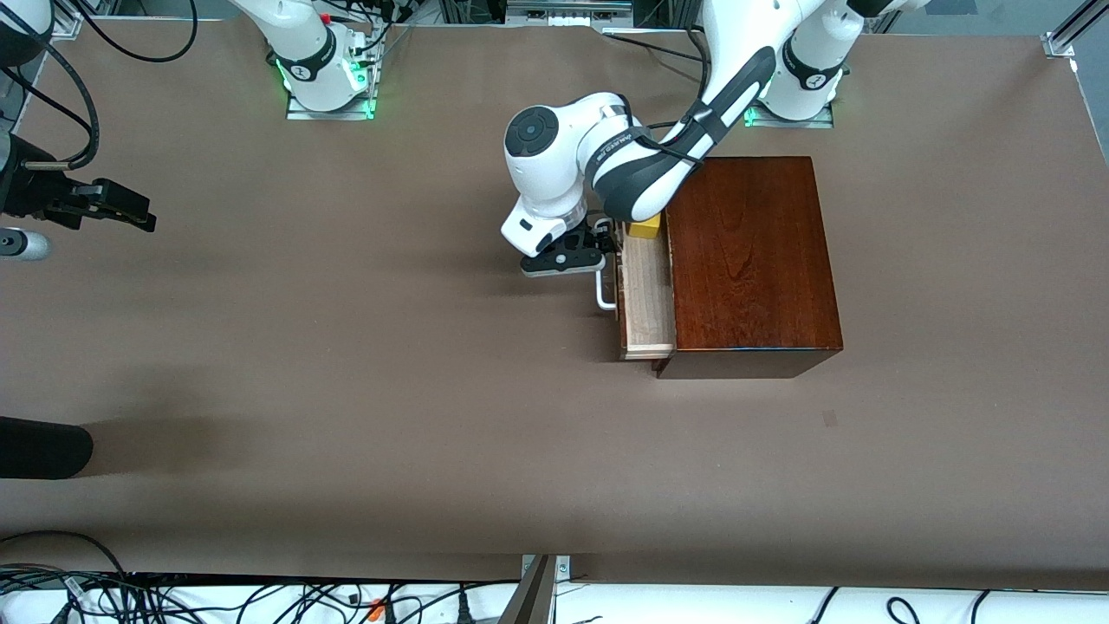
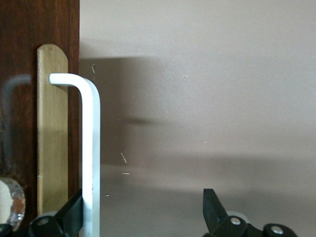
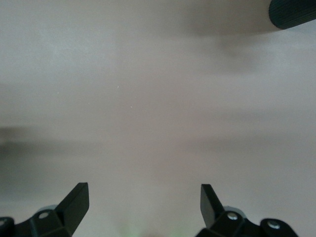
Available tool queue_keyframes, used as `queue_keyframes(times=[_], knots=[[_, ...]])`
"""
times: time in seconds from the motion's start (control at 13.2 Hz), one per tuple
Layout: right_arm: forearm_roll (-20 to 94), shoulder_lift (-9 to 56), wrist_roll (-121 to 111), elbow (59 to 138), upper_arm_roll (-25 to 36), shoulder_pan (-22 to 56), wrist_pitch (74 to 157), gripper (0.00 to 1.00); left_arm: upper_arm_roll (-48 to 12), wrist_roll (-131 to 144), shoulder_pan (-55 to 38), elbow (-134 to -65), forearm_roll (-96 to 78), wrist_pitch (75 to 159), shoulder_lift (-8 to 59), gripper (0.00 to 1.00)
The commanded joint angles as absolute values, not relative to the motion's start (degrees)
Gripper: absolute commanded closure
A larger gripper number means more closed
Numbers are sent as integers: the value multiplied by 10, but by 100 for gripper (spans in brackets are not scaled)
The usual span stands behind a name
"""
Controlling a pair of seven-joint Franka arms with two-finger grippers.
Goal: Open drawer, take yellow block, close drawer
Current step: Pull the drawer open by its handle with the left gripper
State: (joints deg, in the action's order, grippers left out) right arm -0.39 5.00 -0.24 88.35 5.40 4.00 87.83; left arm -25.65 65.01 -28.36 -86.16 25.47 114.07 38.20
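Note:
The dark reddish-brown wooden box (image 1: 749,260) stands toward the left arm's end of the table. Its drawer (image 1: 645,295) is pulled partly out and shows a pale wood interior. The yellow block (image 1: 643,227) lies in the drawer's end farthest from the front camera, partly hidden by the left arm. My left gripper (image 1: 606,247) (image 2: 143,210) is open at the white handle (image 1: 604,293) (image 2: 91,148), which runs between its fingers against one fingertip (image 2: 73,210). My right gripper (image 1: 139,215) (image 3: 143,202) waits open over bare table at the right arm's end.
A black rounded object (image 1: 43,446) juts in near the front camera at the right arm's end of the table, and a silver cylinder (image 1: 22,244) lies close to the right gripper. Cables (image 1: 260,598) run along the table's front edge.

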Motion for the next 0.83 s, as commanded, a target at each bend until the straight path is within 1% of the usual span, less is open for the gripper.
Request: queue_keyframes(times=[0.0,0.3,0.45,0.75], knots=[[-10,49,-4,885,53,38,880,0,-259,643,-307,-792,251,1178,419,0],[-10,49,-4,884,53,38,879,0,-259,639,-307,-792,259,1166,419,0],[-10,49,-4,885,53,38,879,0,-259,609,-307,-789,258,1103,411,0],[-9,49,-4,884,53,38,881,0,-272,574,-303,-710,224,986,396,0]])
